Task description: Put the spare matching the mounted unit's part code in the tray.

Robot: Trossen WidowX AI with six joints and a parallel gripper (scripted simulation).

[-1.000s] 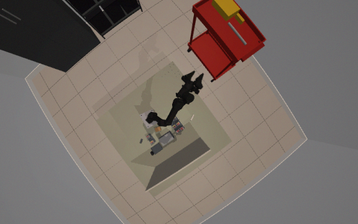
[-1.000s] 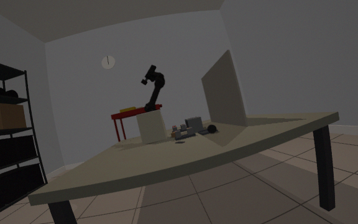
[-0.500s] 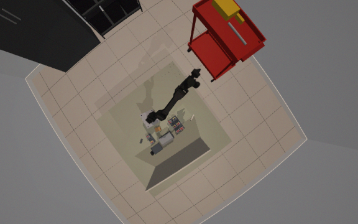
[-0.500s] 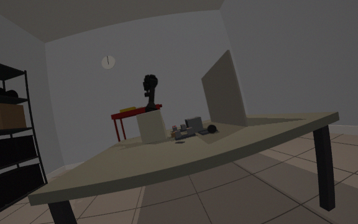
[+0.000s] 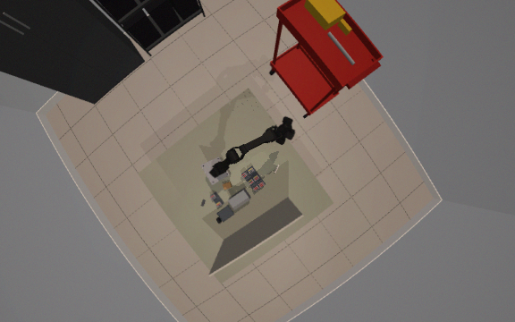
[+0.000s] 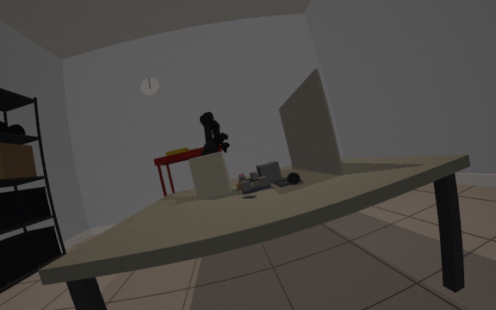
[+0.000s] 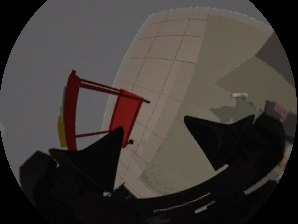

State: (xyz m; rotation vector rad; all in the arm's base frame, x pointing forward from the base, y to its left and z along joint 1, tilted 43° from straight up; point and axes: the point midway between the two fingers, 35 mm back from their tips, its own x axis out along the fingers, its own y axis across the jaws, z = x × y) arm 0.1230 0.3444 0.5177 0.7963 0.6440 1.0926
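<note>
Awaiting pickup: spares point(image 5: 253, 179) on table point(image 5: 186, 148), judged small, rigid, light; grip by opposite sides; fingers spread, empty.
</note>
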